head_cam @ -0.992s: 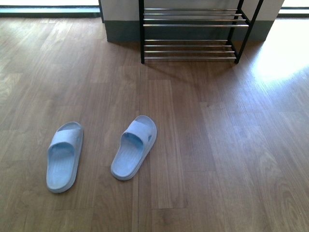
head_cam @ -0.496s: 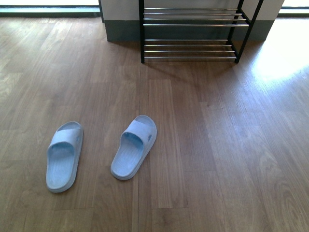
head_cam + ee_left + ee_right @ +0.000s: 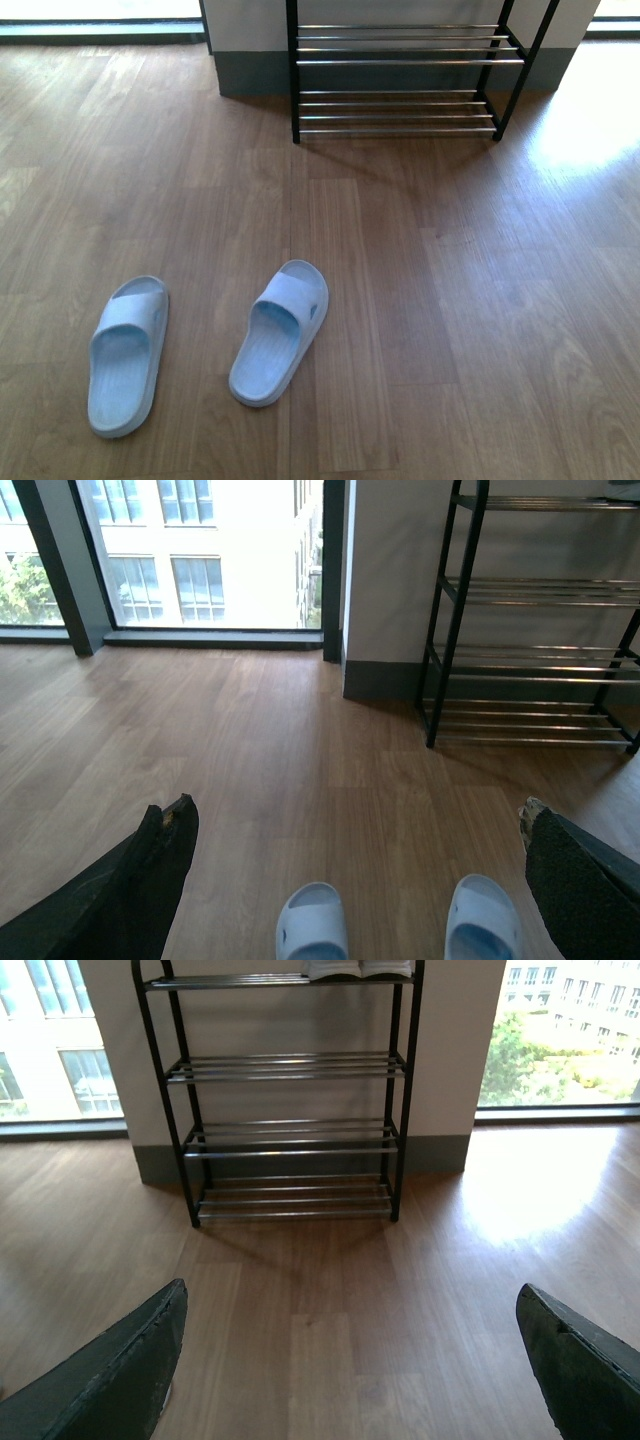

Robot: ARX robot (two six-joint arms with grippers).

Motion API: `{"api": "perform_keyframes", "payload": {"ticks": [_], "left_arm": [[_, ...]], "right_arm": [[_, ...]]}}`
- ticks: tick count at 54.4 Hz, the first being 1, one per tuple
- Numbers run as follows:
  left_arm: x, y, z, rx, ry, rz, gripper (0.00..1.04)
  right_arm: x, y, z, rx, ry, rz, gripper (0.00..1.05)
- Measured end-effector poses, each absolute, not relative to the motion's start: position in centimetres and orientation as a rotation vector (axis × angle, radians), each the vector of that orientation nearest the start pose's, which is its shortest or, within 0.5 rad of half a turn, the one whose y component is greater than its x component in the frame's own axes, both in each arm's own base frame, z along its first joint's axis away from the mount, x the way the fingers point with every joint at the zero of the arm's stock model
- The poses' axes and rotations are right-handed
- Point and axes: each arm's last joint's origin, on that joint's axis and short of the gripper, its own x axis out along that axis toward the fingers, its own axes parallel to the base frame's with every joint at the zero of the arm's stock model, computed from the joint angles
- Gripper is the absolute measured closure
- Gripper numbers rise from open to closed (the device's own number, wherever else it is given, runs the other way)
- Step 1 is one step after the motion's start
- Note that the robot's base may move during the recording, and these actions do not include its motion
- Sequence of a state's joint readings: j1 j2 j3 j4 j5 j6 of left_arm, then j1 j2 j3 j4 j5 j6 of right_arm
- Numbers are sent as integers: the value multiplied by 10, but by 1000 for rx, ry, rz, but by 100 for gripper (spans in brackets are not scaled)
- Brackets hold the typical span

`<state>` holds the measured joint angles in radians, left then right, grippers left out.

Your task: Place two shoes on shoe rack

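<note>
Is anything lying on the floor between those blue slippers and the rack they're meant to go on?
Nothing visible does. The right-hand pale blue slide and the left-hand pale blue slide lie on the wooden floor, and only bare planks run from them to the shoe rack against the wall.

The floor (image 3: 450,300) is brown wood. A bright patch of sun (image 3: 585,130) lies on it. At the back is a white wall (image 3: 450,1040) with a grey strip (image 3: 250,75) along the bottom. Big windows (image 3: 200,550) show buildings (image 3: 570,990) and a green tree (image 3: 515,1060).
</note>
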<state>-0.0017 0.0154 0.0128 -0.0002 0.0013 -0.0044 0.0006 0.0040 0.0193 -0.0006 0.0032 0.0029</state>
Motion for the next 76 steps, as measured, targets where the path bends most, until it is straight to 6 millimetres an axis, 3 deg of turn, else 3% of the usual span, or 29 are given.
{"api": "perform_keyframes", "payload": {"ticks": [38, 48, 55, 65, 76], "left_arm": [[98, 0, 167, -4, 3, -1, 9], [98, 0, 167, -4, 3, -2, 9], [98, 0, 167, -4, 3, -2, 9], [98, 0, 167, -4, 3, -2, 9], [98, 0, 167, -4, 3, -2, 9]], "right_arm": [[97, 0, 170, 3, -15, 2, 9], [107, 1, 162, 52, 109, -5, 9], [126, 8, 162, 45, 181, 8, 9], [173, 20, 151, 29, 327, 21, 9], [225, 45, 107, -17, 547, 92, 9]]}}
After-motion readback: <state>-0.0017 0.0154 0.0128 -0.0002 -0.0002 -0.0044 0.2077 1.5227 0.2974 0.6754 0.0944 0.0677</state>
